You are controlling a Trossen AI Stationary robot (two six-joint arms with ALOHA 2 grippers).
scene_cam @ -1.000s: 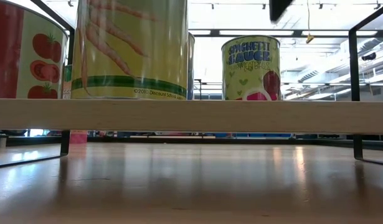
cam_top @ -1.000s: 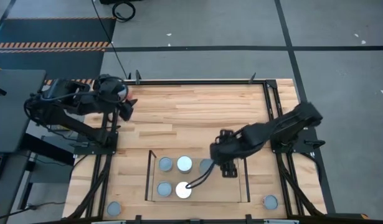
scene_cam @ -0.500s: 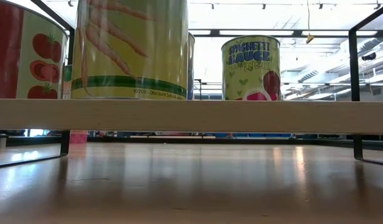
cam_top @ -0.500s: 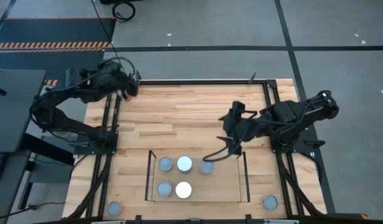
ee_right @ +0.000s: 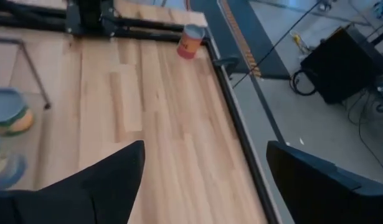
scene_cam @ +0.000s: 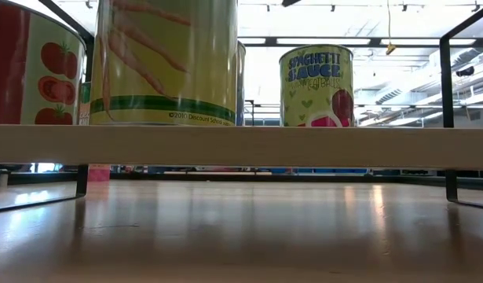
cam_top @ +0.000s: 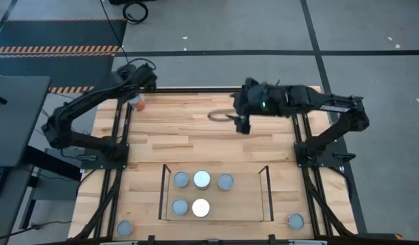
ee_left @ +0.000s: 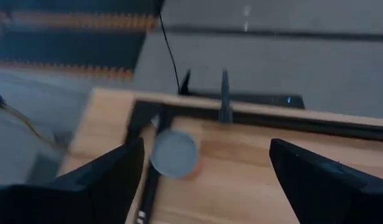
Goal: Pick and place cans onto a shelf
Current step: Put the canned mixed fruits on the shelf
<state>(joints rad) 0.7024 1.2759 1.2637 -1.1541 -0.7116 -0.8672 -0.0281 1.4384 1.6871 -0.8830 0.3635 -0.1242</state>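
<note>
Five cans stand on the shelf at the table's near middle, among them a grey-topped can and a whitish-topped can. The low view shows a carrot-label can and a spaghetti-sauce can upright on the shelf board. A red-sided can stands at the far left corner; it also shows in the left wrist view. My left gripper is open and empty just above and beyond it. My right gripper is open and empty over the far middle of the table.
One can stands at the table's near left corner and one can at its near right corner. Dark frame rails run along the table's far edge and sides. Bare wood lies between the shelf and the far edge.
My right gripper has risen from over the shelf's right part and gone toward the far edge, turning to face the table's left. My left gripper has gone toward the far edge, past the red-sided can. The cans have stayed where they were.
</note>
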